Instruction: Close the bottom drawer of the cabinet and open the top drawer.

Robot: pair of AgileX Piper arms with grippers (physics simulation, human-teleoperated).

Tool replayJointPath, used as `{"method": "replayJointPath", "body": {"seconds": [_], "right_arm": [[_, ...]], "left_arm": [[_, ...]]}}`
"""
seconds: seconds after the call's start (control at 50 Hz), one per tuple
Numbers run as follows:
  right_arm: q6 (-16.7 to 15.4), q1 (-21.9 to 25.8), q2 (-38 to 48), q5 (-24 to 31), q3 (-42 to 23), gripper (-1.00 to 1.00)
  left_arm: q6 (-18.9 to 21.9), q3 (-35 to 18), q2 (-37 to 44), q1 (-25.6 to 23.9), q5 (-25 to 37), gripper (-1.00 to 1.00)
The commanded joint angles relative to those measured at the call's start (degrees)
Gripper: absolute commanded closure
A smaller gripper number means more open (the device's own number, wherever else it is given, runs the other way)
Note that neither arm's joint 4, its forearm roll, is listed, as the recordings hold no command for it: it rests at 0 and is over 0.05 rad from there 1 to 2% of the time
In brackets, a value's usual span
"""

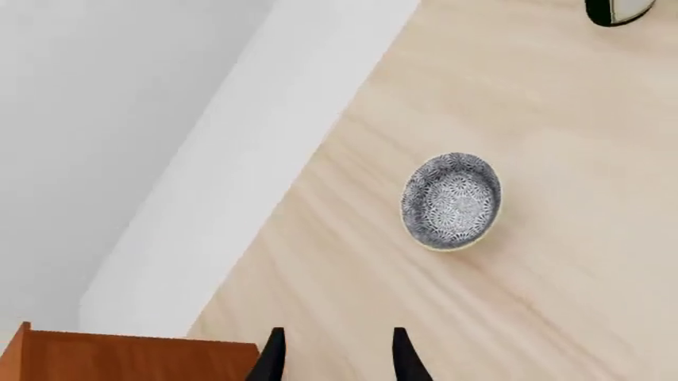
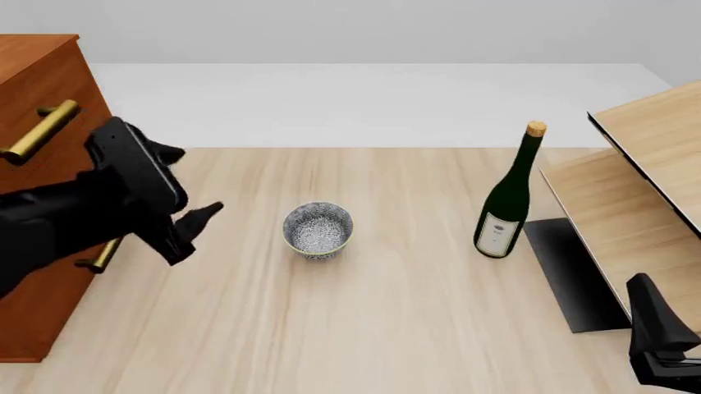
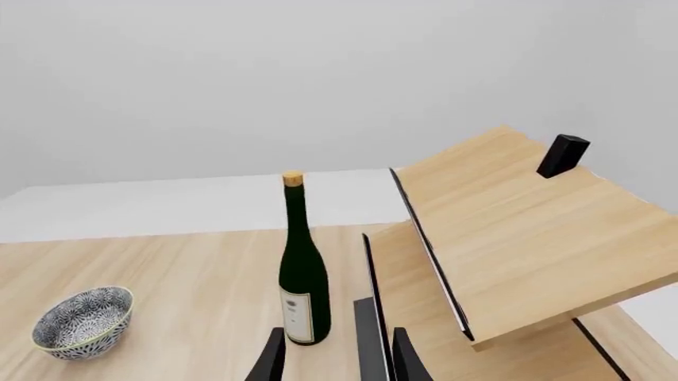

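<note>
The table [image 2: 416,328] has lots of bare wood in the middle. The cabinet [image 2: 44,82] stands at its left edge, and only part of it shows (two brass handles stick out). I cannot tell which drawer is open. The left gripper [image 2: 184,190] hangs just beside it, fingers apart, holding nothing. The right gripper [image 3: 333,357] waits low, open too. The bottle [image 2: 507,197] and bowl [image 2: 318,230] stand well apart.

The cabinet [image 2: 44,90] is smooth reddish wood with brass handles [image 2: 42,130]; the counter [image 2: 383,312] is pale matt wood.
</note>
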Motion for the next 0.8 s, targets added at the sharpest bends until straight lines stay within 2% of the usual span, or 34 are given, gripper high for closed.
{"method": "replayJointPath", "body": {"seconds": [0.02, 0.04, 0.08, 0.1, 0.18, 0.22, 0.26, 0.32, 0.38, 0.4, 0.44, 0.46, 0.52, 0.56, 0.6, 0.74, 0.78, 0.8], "right_arm": [[0.0, -0.1, 0.0, 0.0, 0.0, -1.0], [0.1, -0.1, 0.0, 0.0, 0.0, -1.0], [0.0, 0.0, 0.0, 0.0, 0.0, -1.0], [0.0, 0.0, 0.0, 0.0, 0.0, -1.0], [0.1, 0.0, 0.0, 0.0, 0.0, -1.0], [0.2, 0.0, 0.0, 0.0, 0.0, -1.0], [0.2, 0.0, 0.0, 0.0, 0.0, -1.0], [0.2, 0.1, 0.0, 0.0, 0.0, -1.0], [0.3, 0.1, 0.0, 0.0, 0.0, -1.0], [0.3, 0.0, 0.0, 0.0, 0.1, -1.0], [0.3, 0.1, 0.0, 0.0, 0.1, -1.0], [0.3, 0.1, 0.0, 0.0, 0.0, -1.0], [0.3, 0.1, 0.0, 0.0, 0.0, -1.0], [0.3, 0.0, 0.0, 0.0, 0.0, -1.0], [0.2, 0.1, 0.0, 0.0, 0.0, -1.0], [0.2, 0.1, 0.0, 0.1, 0.0, -1.0], [0.2, 0.2, 0.0, 0.1, 0.0, -1.0], [0.2, 0.2, 0.0, 0.0, 0.0, -1.0]], "left_arm": [[18.8, 10.6, -4.3, -0.4, -13.2, -1.0], [17.1, 8.7, -3.9, 0.9, -11.1, -1.0], [20.5, 10.2, -4.5, 1.0, -13.5, -1.0], [20.5, 10.2, -4.5, 1.0, -13.5, -1.0], [29.6, 14.6, -4.7, 3.3, -20.6, -1.0], [26.9, 11.5, -4.3, 3.6, -17.2, -1.0], [28.7, 11.3, -4.4, 4.5, -17.7, -1.0], [27.9, 9.6, -4.5, 5.1, -16.7, -1.0], [30.7, 9.6, -5.1, 6.4, -18.5, -1.0], [28.5, 6.9, -5.0, 6.6, -15.8, -1.0], [30.4, 7.3, -5.7, 7.6, -18.2, -1.0], [29.0, 5.8, -5.5, 7.7, -16.1, -1.0], [30.3, 6.5, -5.8, 8.8, -16.9, -1.0], [33.1, 8.2, -6.1, 9.7, -19.3, -1.0], [31.6, 6.9, -6.3, 10.7, -17.6, -1.0], [36.9, 10.3, -7.2, 12.9, -22.2, -1.0], [35.8, 9.3, -7.5, 13.4, -21.1, -1.0], [36.6, 9.8, -7.5, 13.9, -21.4, -1.0]]}}
